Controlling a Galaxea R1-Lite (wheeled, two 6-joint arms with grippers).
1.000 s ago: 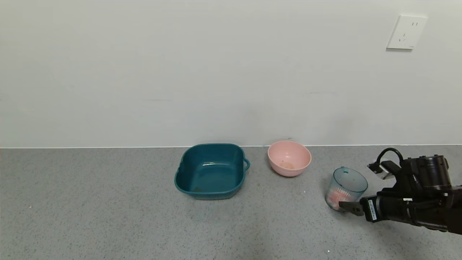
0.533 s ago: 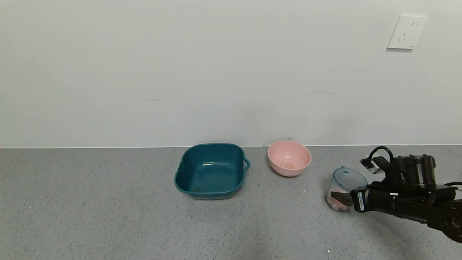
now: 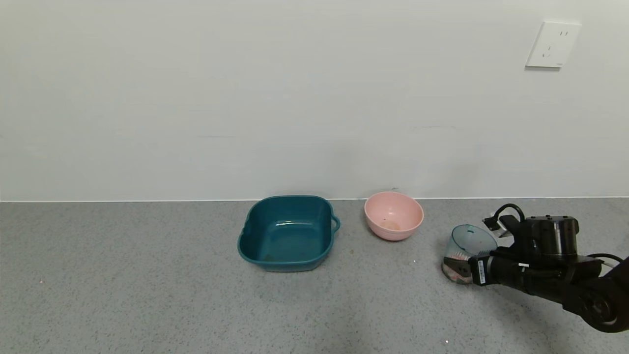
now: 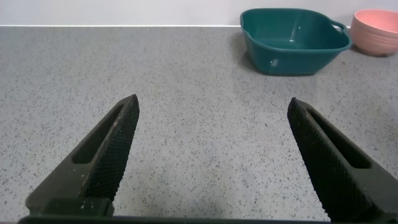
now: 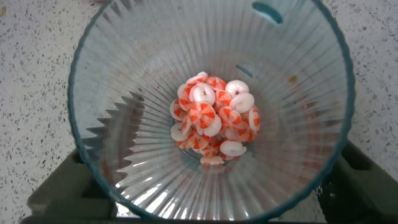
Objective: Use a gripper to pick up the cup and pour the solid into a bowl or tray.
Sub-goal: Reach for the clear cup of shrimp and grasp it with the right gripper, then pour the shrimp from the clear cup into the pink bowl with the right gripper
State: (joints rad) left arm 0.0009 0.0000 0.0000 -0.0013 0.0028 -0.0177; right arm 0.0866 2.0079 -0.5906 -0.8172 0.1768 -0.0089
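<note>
Since a second ago the right claw [image 3: 464, 271] has slid further left along the worktop [image 3: 147, 275] and now has the cup [image 3: 469, 248] between its fingers, still open and not yet gripping it. The cup has tipped slightly toward the pale pink bowl [image 3: 393, 215], and it appears to rest on the worktop, though its base is hard to see. The solid [image 5: 214, 118], small white and orange-red discs, lies heaped at the cup's bottom. A small white label on the claw carries print too fine to read. The teal tub [image 3: 287, 238] stands left of the bowl. The left claw [image 4: 211, 155] hangs open, apart over bare worktop.
</note>
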